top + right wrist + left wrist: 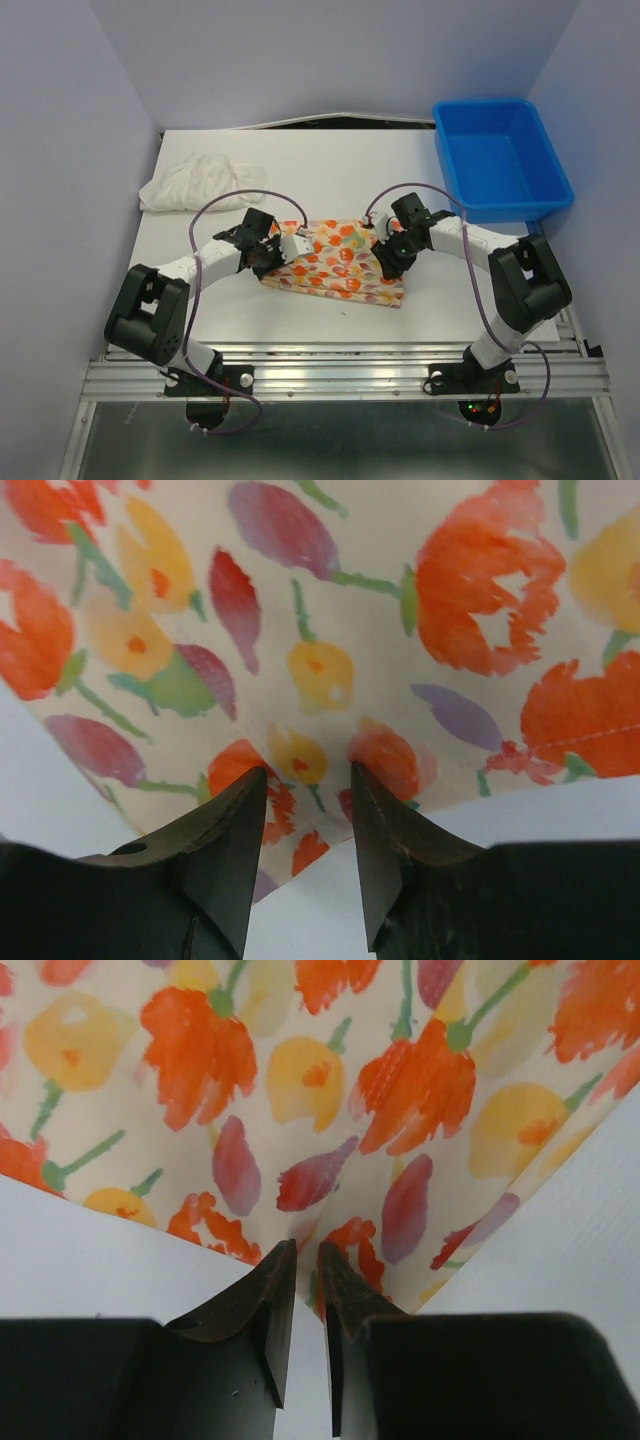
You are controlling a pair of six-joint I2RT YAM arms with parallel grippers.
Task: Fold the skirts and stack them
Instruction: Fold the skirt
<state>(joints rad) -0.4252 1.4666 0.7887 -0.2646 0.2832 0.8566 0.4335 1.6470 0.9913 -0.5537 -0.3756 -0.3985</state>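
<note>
Before me lies a flat white surface (300, 170). At its far corner, on my right, sits a bright blue plastic bin (497, 160), rectangular and open-topped. Pale lilac walls (330, 60) close in three sides. Silver metal rails (340, 375) run along the near edge.

Table (330, 170) bears printed skirt (340, 262), white skirt (195, 183), bin (500, 211).
</note>
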